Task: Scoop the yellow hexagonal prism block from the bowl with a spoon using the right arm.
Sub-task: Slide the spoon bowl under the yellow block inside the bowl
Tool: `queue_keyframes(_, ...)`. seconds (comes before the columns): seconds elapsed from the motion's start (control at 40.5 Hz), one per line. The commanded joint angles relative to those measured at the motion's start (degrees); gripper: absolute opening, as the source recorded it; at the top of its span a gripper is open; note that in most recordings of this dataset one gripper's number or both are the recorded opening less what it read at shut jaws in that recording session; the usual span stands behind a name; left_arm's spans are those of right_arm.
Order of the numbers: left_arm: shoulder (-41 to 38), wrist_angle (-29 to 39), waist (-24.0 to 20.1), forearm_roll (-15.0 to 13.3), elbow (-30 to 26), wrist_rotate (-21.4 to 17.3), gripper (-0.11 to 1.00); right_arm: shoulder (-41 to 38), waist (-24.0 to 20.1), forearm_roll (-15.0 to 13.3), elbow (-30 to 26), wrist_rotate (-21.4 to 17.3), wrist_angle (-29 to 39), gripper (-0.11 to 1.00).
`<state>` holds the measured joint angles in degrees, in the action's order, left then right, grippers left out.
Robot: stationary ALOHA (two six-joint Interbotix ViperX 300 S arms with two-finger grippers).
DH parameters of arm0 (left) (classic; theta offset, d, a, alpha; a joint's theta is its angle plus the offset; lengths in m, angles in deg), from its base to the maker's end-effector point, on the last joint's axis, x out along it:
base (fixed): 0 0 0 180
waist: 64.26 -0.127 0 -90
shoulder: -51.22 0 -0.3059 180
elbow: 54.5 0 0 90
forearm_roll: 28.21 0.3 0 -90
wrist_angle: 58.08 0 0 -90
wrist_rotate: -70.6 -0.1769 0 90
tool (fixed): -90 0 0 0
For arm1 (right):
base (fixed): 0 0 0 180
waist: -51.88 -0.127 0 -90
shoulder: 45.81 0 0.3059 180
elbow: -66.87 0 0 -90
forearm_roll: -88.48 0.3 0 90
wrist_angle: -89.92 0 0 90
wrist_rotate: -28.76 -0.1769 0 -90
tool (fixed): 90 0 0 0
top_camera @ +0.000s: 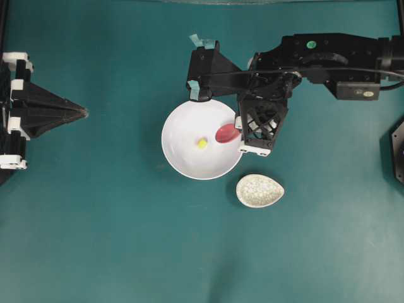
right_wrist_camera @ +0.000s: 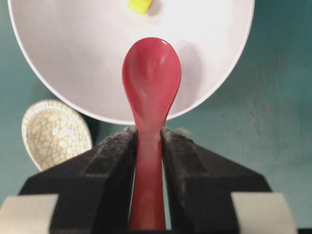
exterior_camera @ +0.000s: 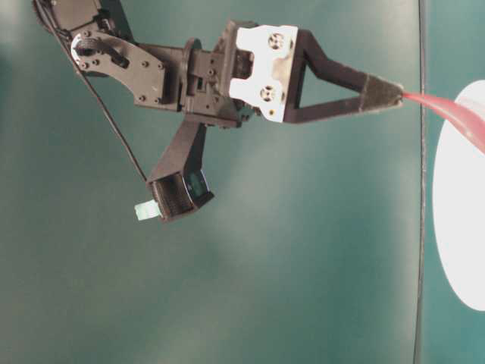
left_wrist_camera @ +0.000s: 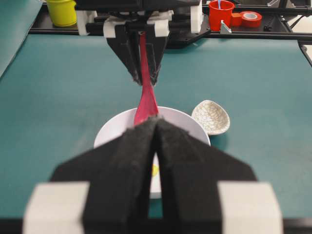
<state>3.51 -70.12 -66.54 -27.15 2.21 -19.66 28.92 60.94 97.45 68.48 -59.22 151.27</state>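
Note:
The white bowl (top_camera: 183, 158) stands mid-table, with the tiny yellow block (top_camera: 202, 143) on its floor near the middle. My right gripper (top_camera: 240, 131) is shut on the handle of the pink-red spoon (top_camera: 226, 133). The scoop hangs over the bowl's right inner side, apart from the block. In the right wrist view the spoon (right_wrist_camera: 151, 83) points at the block (right_wrist_camera: 139, 5) across the bowl (right_wrist_camera: 68, 63). My left gripper (top_camera: 83, 113) is shut and empty at the far left. It faces the bowl (left_wrist_camera: 109, 131) from a distance.
A speckled cream spoon rest (top_camera: 259, 190) lies just right of and in front of the bowl. It also shows in the right wrist view (right_wrist_camera: 53, 132). Behind the table a rack holds a yellow-green cup (left_wrist_camera: 62, 12), a red cup (left_wrist_camera: 220, 13) and a tape roll (left_wrist_camera: 250, 18).

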Motion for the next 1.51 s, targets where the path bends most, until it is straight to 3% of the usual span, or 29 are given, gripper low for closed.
queue_keyframes(0.0, -0.4, -0.3, -0.1, 0.2, -0.7, 0.0, 0.00, 0.6, -0.2, 0.1, -0.8, 0.1, -1.2, 0.23)
queue_keyframes(0.544, -0.4, -0.2, -0.1, 0.1, -0.6, 0.0, 0.00, -0.5, -0.4, 0.2, 1.1, 0.2, -1.6, 0.23)
queue_keyframes(1.483, -0.4, -0.2, -0.1, 0.2, -0.6, -0.1, 0.00, -3.0, -1.6, 0.2, 2.2, 0.7, -8.8, 0.23)
